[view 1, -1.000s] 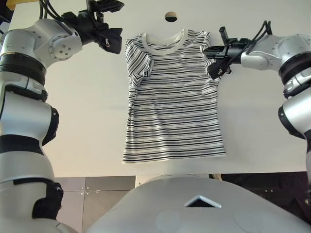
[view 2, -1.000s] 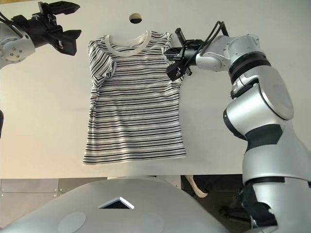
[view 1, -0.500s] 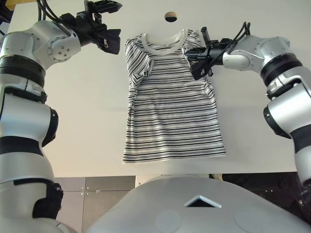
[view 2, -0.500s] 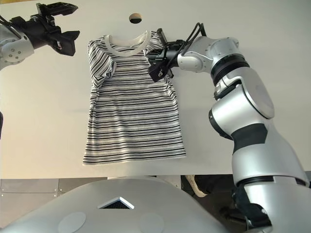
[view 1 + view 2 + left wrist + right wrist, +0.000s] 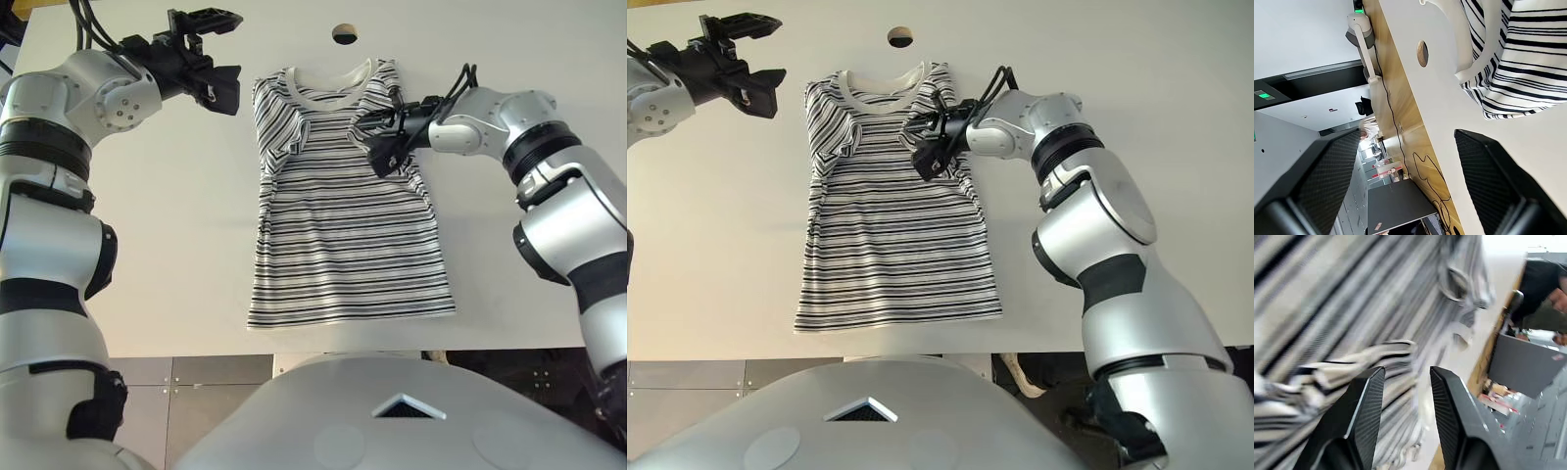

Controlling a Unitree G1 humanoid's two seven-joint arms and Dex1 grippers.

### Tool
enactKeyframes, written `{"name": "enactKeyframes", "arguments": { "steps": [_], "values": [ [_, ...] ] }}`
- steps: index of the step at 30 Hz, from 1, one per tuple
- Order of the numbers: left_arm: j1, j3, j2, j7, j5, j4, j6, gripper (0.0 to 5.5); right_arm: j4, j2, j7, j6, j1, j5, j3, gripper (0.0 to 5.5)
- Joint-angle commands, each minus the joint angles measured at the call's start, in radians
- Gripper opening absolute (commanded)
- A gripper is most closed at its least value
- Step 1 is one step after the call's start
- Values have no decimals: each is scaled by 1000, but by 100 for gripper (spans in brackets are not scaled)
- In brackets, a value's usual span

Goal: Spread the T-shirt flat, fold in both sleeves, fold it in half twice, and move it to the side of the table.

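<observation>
Left eye view: right gripper (image 5: 380, 155) on T-shirt (image 5: 343, 245) (striped)

The T-shirt (image 5: 348, 235) is white with thin black crosswise stripes and a plain cream neckband (image 5: 333, 98), the tabletop (image 5: 167, 245) is plain white with a light wood-coloured edge (image 5: 1400, 112), and the fingers (image 5: 1327, 176) of the left gripper (image 5: 231, 54) and the right gripper (image 5: 380, 149) are black, the left ones' pads (image 5: 1484, 171) finely grid-textured.
</observation>
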Motion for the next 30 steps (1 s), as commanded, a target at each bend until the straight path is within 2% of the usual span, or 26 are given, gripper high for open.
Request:
{"name": "enactKeyframes", "arguments": {
  "steps": [1, 4, 8, 15, 17, 20, 30],
  "values": [
    [35, 9, 37, -56, -18, -79, -40, 356, -19, -45, 88, -35, -56, 108, -96, 169],
    [144, 39, 136, -215, -127, -329, -111, 356, -90, -143, 251, -137, -56, 192, -143, 169],
    [379, 91, 287, -406, -280, -756, -63, 356, -330, -298, 422, -245, 73, 262, -136, 169],
    [764, 162, 488, -614, -362, -1249, 86, 356, -944, -613, 701, -142, 433, 462, -153, 169],
    [847, 171, 518, -665, -345, -1332, 112, 356, -1070, -678, 748, -86, 528, 511, -170, 169],
    [937, 190, 525, -709, -327, -1391, 142, 356, -1169, -712, 781, -28, 608, 543, -191, 169],
    [1111, 349, 619, -774, -374, -1419, 167, 356, -1236, -722, 814, 6, 708, 537, -243, 169]
  ]
}}
